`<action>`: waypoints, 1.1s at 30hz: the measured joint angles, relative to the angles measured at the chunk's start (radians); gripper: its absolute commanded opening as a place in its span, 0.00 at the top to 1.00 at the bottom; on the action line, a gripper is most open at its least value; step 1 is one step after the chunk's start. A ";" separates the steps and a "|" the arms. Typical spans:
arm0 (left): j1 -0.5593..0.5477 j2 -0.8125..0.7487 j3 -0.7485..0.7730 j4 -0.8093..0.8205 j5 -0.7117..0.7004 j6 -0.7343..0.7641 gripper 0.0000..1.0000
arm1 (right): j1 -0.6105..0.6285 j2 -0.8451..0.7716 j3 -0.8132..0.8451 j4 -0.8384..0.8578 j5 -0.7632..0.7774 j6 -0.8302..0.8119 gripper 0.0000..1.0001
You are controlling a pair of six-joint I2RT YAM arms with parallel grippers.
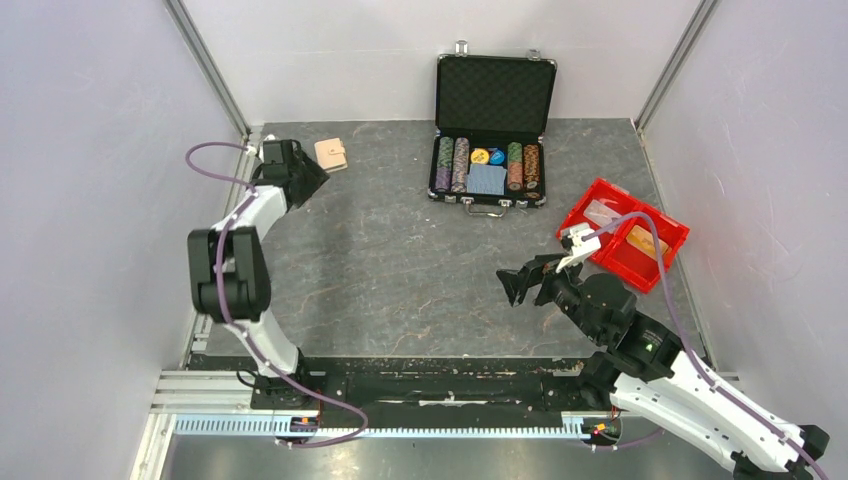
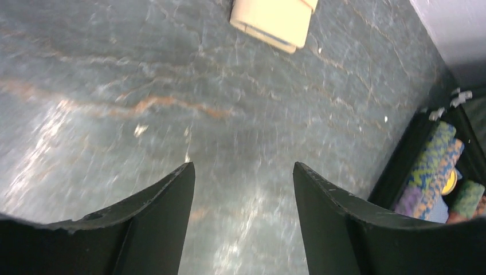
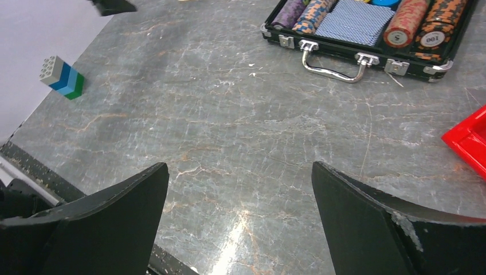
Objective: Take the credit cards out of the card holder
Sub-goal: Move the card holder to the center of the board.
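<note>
The card holder is a small tan wallet lying closed at the far left of the table. It also shows at the top of the left wrist view. My left gripper is open and empty, just short of the wallet and apart from it; its jaws stand wide over bare table. A pale card and an orange-yellow card lie in the red tray at the right. My right gripper is open and empty left of the tray, over bare table in its wrist view.
An open black chip case with poker chips and a blue deck stands at the back middle, seen also in the right wrist view and the left wrist view. A small coloured block sits by the left wall. Walls enclose three sides.
</note>
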 measured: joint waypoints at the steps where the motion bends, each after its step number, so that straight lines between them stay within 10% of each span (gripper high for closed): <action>1: 0.003 0.041 0.020 0.017 0.000 -0.014 0.31 | 0.000 0.000 0.000 0.001 -0.008 -0.004 0.02; 17: 0.014 0.467 0.275 0.248 -0.023 -0.161 0.32 | 0.000 0.002 0.031 -0.003 -0.063 -0.109 0.02; 33: 0.034 0.579 0.427 0.211 -0.026 -0.239 0.58 | 0.000 0.023 0.031 -0.001 -0.051 -0.114 0.02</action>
